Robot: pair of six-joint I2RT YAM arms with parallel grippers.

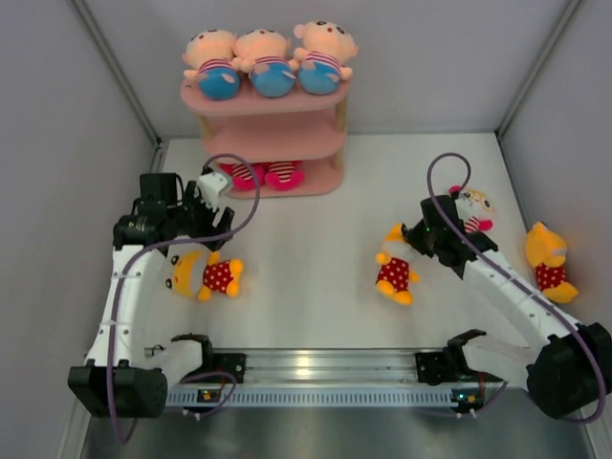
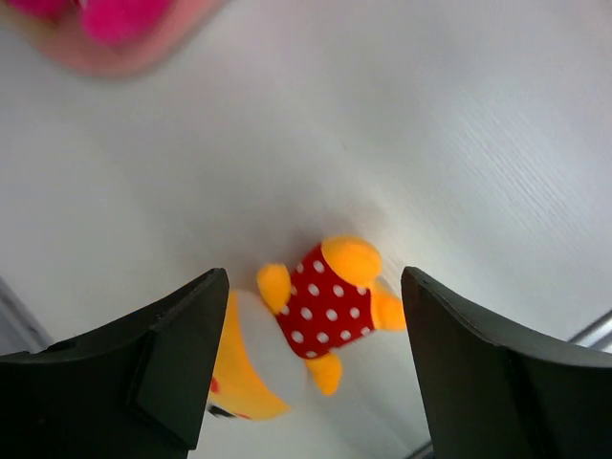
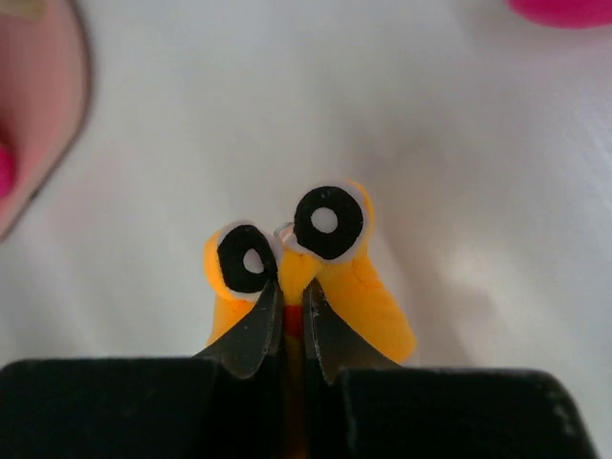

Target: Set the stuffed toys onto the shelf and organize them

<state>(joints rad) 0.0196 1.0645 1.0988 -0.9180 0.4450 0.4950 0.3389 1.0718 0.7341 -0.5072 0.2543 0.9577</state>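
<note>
The right gripper [image 3: 292, 320] clamped a yellow toy's [image 3: 359, 287] head for lifting; the left gripper [image 2: 314, 282] gaped over a lower-left yellow toy [image 2: 320, 304].

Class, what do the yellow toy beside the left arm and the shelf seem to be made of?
Yellow toy: likely stuffed fabric, matte; rounded limbs, dotted cloth. Shelf: smooth pink boards, perhaps painted wood or plastic; pale posts look wooden.

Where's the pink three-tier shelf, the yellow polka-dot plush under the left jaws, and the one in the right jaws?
pink three-tier shelf [image 1: 258, 103]: top external view, top board's rim.
left yellow polka-dot plush [image 2: 323, 304]: left wrist view, red body.
right yellow polka-dot plush [image 3: 368, 301]: right wrist view, head.
</note>
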